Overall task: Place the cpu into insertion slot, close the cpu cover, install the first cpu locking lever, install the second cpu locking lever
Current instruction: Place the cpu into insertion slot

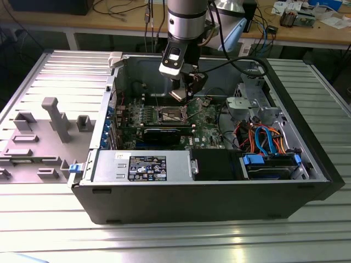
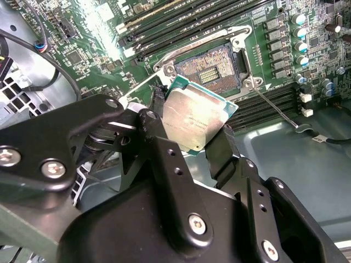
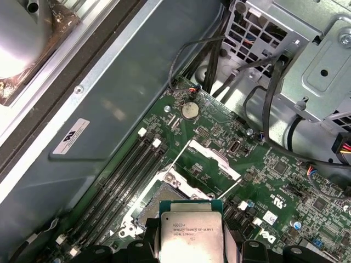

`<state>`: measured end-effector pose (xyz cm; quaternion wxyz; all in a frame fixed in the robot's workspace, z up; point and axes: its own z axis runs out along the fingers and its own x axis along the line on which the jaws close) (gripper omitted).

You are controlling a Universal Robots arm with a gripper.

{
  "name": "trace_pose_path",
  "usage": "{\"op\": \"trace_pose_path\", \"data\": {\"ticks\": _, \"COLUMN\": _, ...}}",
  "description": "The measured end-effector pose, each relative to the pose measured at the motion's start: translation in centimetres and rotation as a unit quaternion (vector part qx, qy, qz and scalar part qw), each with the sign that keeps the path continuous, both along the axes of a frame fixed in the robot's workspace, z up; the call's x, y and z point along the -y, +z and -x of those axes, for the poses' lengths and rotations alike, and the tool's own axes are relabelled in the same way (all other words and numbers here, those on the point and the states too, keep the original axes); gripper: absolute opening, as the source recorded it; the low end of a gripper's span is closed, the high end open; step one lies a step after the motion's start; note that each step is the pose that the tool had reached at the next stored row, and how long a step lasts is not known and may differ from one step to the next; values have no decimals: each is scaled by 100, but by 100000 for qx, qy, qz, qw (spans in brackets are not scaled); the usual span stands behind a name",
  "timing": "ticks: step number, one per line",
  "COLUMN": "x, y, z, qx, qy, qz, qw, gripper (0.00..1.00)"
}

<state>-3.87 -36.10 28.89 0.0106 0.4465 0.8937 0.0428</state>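
One cpu [image 2: 203, 112] clamped in pincer [image 2: 189, 129], gripped by opposite edges so underside stayed free for seating. Insertion slot [image 2: 211, 68] lay just beyond pincer tips, lower down, recess bare. Cpu cover [image 3: 213, 160] stood swung open past slot, likely to clear entry. Cpu not yet seated, above green board [image 3: 285, 181] inside computer case [image 1: 219, 203] on desk [image 1: 55, 230].

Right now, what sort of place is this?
Probably a robotics or electronics lab: an open computer case sits on a ribbed metal table, wooden workbenches strewn with cables stand behind, and the gripper holds the cpu near the insertion slot.
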Motion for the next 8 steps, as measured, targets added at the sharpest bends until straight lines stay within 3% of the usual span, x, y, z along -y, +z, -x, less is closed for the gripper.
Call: {"op": "trace_pose_path", "data": {"ticks": 8, "x": 0, "y": -1, "z": 0, "qx": 1, "qy": -448, "qz": 1, "qw": 99999, "gripper": 55}}
